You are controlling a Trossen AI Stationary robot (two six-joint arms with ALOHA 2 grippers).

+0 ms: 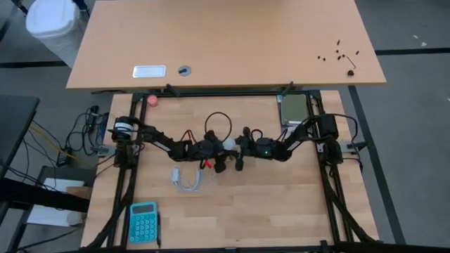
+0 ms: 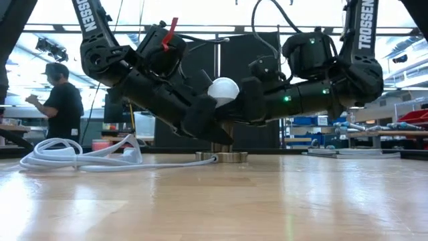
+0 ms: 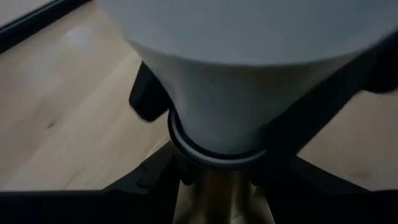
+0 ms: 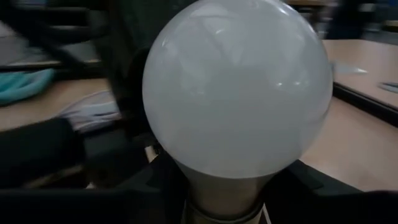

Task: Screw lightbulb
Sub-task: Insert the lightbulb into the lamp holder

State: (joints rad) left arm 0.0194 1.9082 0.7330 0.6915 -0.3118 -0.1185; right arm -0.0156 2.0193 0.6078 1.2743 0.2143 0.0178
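White lightbulb sits mid-desk above metal socket. Left gripper at 9 o'clock, right gripper at 3, both sets of fingers part-closed, right at bulb, left lower at socket. Tip: keep bulb upright, twist gently, brace socket.

I see the lightbulb just left of the table's centre, a small white frosted globe caught between dark arm parts closing in from nine o'clock and three o'clock. From table height the lightbulb stands upright, globe at twelve o'clock and its narrow end pointing down to six o'clock, well above the tabletop. Up close its smooth rounded dome tapers into a pale neck ringed by a dark collar, below which I make out a brassy base.
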